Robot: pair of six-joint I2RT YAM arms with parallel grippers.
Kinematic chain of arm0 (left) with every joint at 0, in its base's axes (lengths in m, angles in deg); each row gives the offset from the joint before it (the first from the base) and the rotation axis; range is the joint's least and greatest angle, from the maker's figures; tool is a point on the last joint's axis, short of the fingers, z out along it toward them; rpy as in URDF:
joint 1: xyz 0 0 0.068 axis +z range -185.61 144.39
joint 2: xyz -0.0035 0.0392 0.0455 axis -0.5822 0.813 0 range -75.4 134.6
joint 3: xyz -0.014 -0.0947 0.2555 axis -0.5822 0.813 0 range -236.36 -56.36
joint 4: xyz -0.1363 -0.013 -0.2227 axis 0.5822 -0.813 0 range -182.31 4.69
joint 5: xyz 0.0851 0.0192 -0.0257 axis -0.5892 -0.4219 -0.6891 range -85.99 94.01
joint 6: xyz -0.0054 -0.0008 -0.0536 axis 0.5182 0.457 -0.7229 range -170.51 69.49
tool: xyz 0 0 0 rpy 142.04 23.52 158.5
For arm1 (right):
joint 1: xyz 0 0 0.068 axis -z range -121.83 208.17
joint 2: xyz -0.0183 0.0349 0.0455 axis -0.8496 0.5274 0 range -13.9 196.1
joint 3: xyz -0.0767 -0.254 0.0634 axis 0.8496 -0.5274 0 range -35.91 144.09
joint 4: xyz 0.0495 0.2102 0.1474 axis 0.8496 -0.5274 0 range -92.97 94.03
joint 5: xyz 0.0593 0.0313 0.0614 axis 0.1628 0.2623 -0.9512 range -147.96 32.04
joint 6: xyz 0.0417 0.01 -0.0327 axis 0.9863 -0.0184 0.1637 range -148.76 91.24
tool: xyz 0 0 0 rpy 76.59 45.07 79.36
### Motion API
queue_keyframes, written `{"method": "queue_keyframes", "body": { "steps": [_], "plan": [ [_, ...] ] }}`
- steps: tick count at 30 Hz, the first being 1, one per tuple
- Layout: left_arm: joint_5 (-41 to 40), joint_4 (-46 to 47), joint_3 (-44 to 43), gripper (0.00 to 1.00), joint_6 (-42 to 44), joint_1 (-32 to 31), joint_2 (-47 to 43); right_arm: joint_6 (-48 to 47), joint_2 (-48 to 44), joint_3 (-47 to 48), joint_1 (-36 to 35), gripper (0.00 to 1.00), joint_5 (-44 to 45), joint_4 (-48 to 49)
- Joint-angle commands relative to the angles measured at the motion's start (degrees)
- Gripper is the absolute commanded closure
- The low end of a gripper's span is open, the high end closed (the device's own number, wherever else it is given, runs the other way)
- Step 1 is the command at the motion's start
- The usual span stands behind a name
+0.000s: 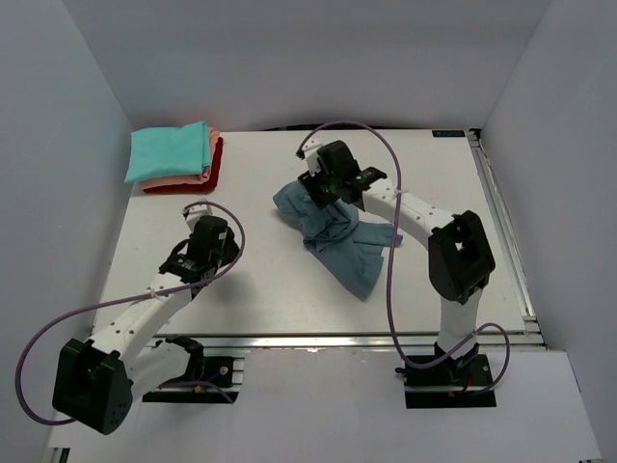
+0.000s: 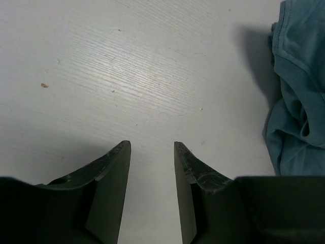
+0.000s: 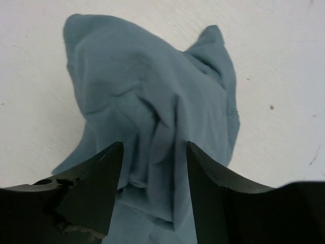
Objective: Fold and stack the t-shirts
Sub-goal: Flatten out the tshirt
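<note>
The large slate-blue cotton t-shirt [image 1: 339,243] is lying crumpled in a heap on the white table [image 1: 260,299], so I am taking it as my marker. Well off to its far left, a folded teal t-shirt [image 1: 172,151] is sitting on a folded salmon-pink one [image 1: 214,143] and a folded red one [image 1: 188,184], and that stack is looking finished. By my reckoning the blue shirt is the only work left: it is waiting to be spread, folded and carried over.

The right claw [image 3: 154,147] is hanging over the heap's far end, its fingers standing apart on either side of a bunched ridge. Whether they are biting yet I cannot tell. The left claw [image 2: 152,145] is hovering to the heap's left, fingers apart over bare table, holding nothing.

Only the overhead view is showing the stack, and only the right wrist view is showing cloth between the fingers.
</note>
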Motion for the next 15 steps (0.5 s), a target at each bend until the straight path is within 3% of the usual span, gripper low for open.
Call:
{"method": "queue_keyframes", "body": {
  "steps": [1,3,7,15],
  "plan": [
    [-2.77,0.86,1.07,0.5,-1.93,-0.22,-1.81,1.05,-4.39,-3.45,-2.84,0.47,1.49,7.04],
    [-4.69,-0.1,1.07,0.5,-1.85,-0.13,-1.9,1.49,-6.49,-6.02,-5.03,0.59,1.84,9.35],
    [-9.26,-3.18,0.72,0.5,-3.86,-0.13,-3.47,1.84,-5.63,-8.4,-8.64,0.58,4.11,10.85],
    [-15.34,-7.83,1.16,0.45,-6.77,-0.13,-10.07,2.9,-0.63,-8.68,-12.78,0.34,10.27,17.26]
  ]
}}
